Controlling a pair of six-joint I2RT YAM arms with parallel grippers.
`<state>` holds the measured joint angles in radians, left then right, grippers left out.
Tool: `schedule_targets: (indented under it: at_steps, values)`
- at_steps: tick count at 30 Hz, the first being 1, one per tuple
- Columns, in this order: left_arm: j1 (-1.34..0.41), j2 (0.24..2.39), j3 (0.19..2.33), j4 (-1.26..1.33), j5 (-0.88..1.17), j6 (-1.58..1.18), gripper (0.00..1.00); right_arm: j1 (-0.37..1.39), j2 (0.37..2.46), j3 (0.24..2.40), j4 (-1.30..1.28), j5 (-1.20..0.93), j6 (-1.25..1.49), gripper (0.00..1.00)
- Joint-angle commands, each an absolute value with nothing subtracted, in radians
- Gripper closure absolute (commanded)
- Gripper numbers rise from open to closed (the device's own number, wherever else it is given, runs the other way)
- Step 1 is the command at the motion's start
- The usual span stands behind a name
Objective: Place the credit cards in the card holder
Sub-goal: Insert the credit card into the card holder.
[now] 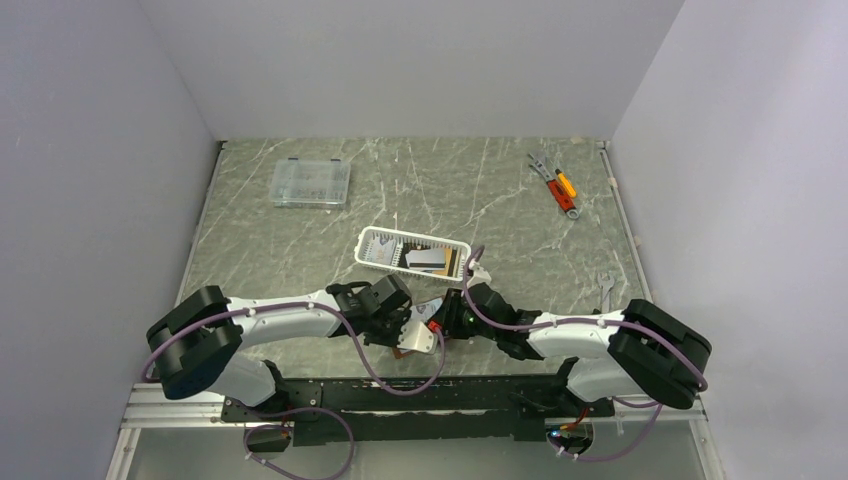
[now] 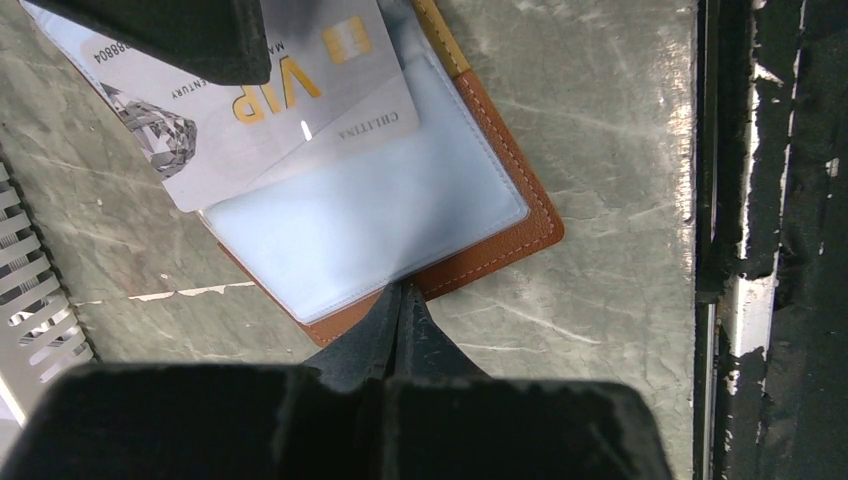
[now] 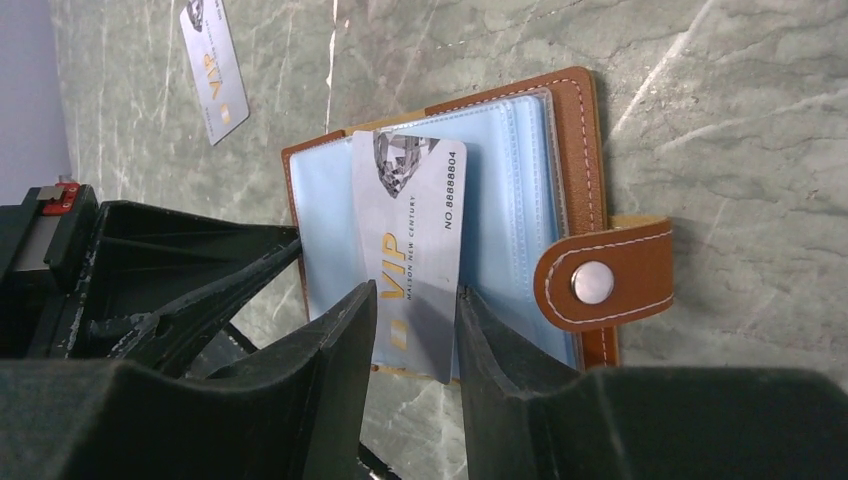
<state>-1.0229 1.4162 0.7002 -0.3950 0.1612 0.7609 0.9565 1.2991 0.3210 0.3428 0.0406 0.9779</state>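
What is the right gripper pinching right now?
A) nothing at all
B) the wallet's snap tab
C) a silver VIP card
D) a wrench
C: the right gripper clamps a silver VIP card by its edges, over the open card holder.

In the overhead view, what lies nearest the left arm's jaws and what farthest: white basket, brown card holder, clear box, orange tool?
1. card holder, at their tips, near edge.
2. white basket, just beyond, middle.
3. clear box, far left.
4. orange tool, far right.
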Motion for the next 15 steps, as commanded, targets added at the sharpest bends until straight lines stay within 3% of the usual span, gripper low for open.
schedule_targets:
  at_steps: [1, 9, 15]
  values:
    - [-1.038, 1.399, 0.676, -0.364, 0.149, 0.742, 1.0, 0.955, 1.282, 0.301, 0.372, 0.006, 1.005, 0.63]
    - [-1.043, 1.391, 0.667, -0.353, 0.129, 0.746, 1.0, 0.939, 1.267, 0.256, 0.397, -0.015, 1.03, 0.65]
    - [-1.046, 1.394, 0.672, -0.359, 0.127, 0.745, 1.0, 0.93, 1.314, 0.288, 0.425, -0.031, 1.023, 0.78]
